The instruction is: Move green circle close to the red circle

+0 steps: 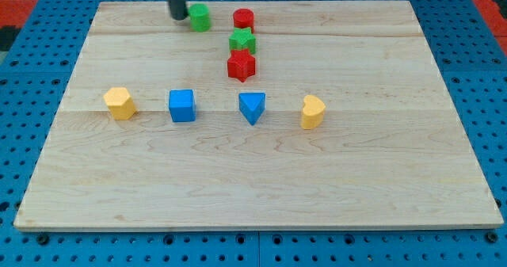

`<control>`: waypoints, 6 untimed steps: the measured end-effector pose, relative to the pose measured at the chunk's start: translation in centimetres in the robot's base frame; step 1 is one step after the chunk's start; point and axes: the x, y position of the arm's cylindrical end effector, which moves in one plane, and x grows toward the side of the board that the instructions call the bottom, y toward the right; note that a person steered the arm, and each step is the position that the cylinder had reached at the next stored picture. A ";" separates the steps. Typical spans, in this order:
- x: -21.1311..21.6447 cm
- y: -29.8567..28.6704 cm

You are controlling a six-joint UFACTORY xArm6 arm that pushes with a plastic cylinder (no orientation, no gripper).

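Observation:
The green circle [200,17] stands near the view's top, left of centre. The red circle [243,18] stands to its right with a small gap between them. My tip [177,16] is on the board just left of the green circle, almost touching it. The rod rises out of the view's top edge.
A green star [242,40] lies just below the red circle, and a red star [241,66] below that. In a row across the middle lie a yellow hexagon [119,102], a blue cube [181,105], a blue triangle [252,106] and a yellow heart [312,111]. The wooden board [253,188] lies on a blue pegboard.

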 end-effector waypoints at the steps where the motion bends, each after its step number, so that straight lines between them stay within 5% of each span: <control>1: 0.4 0.5; 3: 4.5 -0.7; 6: 0.7 5.2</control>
